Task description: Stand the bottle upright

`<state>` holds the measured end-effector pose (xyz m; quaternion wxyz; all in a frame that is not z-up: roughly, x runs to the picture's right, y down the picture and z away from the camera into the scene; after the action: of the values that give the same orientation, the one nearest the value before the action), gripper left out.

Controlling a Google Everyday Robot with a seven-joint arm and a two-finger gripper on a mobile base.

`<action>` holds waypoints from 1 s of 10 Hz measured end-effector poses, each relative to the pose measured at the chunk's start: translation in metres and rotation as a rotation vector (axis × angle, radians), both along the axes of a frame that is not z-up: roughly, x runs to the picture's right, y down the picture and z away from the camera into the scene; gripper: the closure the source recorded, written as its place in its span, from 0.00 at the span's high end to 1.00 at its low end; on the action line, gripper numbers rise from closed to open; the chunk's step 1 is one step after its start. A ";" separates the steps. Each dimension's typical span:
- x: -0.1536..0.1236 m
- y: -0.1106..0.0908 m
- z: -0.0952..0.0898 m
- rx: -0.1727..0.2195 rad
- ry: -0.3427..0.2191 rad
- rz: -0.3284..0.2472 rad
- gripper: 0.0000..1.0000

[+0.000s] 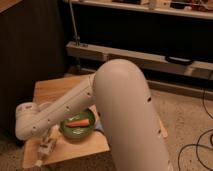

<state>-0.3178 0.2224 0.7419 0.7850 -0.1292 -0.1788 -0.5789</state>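
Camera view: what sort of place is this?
Probably a lab or workshop rather than a home: a long grey metal shelf runs across the back, loose black cables lie on the speckled floor, and the robot's gripper hangs low at the near edge of a small wooden table.

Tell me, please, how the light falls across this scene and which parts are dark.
Camera view: warm light catches the white arm and the wooden table; the shelving behind is dim. The gripper sits low at the table's near corner, below the wrist.
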 end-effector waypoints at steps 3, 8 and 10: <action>0.001 -0.001 0.001 0.003 0.005 -0.001 0.78; 0.003 -0.005 0.015 -0.228 0.019 0.018 0.78; 0.011 -0.024 0.004 -0.282 -0.007 0.031 0.78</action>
<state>-0.3068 0.1989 0.7461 0.7673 -0.2333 -0.2629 -0.5364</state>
